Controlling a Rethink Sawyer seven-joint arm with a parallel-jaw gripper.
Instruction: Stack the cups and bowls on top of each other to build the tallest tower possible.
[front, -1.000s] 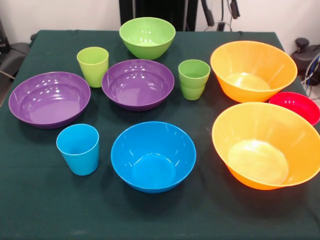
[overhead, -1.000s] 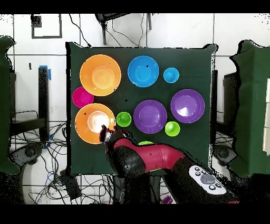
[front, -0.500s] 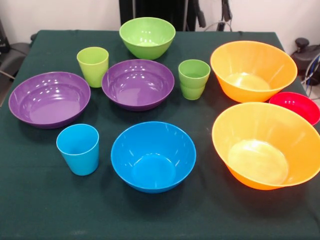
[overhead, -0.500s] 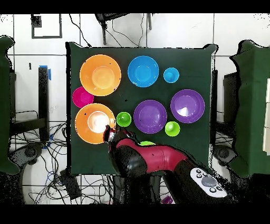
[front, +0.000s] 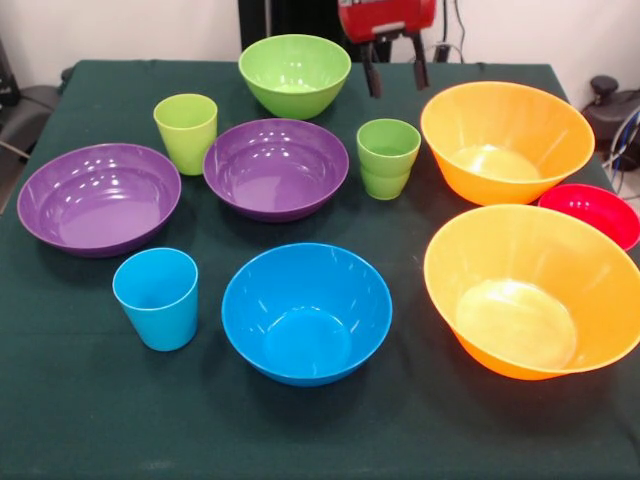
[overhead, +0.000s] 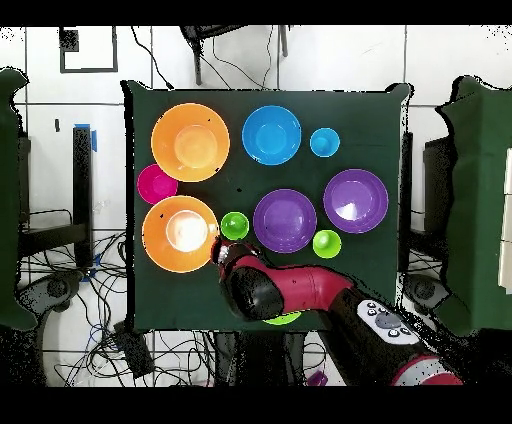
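Since a moment ago, only I have moved: my gripper has come down into sight at the far side of the table, and none of the cups or bowls has shifted. My two fingers hang spread apart, holding nothing.

I think this is the very start, because no tower is built yet. Every piece sits alone on the green table.

Nearest in the front view are the sky blue cup on the left, the blue bowl in the middle and a big orange bowl on the right. A bit farther, the small red bowl peeks out at the right edge, just beside both orange ones. Then come two purple bowls, side by side on the left.

Farther still stand the yellow-green cup, the ridged green cup and the second orange bowl. The green bowl sits farthest away.

I hang just behind the ridged green cup, so I guess it is my first pick. I would need to drop lower, put one finger on each side of its wall and squeeze. The far orange bowl sits near on the right, and the purple bowl near on the left, so I must not bump them.
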